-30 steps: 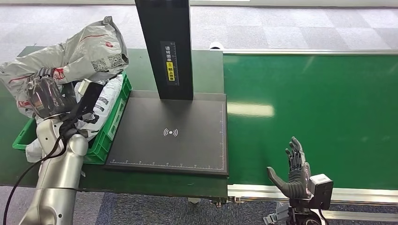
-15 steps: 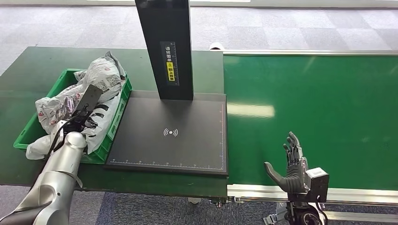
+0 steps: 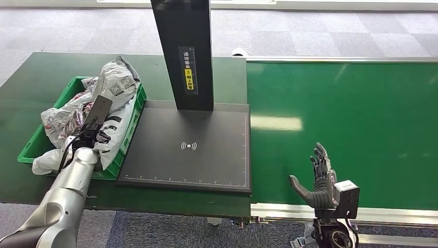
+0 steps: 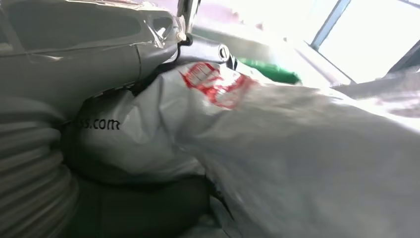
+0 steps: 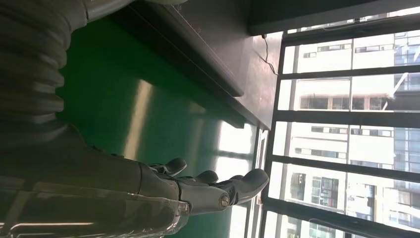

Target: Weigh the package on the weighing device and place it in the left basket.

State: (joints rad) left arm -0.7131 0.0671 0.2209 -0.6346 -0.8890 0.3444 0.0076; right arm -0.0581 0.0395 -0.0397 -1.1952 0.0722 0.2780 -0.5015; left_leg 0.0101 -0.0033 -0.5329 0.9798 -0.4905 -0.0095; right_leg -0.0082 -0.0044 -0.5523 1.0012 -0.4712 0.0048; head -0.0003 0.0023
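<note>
package (image 3: 111,90): lies in green basket (image 3: 32,146)
left hand (image 3: 85,133): buried among bags, grasp unclear
right hand (image 3: 319,181): fingers spread, empty
risk: lifting could drag the package out

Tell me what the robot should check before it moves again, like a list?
1. Package is in the green basket: ok, it lies on the other bags there.
2. Left hand has let go: cannot tell, the bags hide its fingers.
3. Scale plate is bare: ok.
4. Right hand is free: ok, fingers apart, holding nothing, above the green belt.
5. Next package on the belt: not ok, none in sight.
</note>
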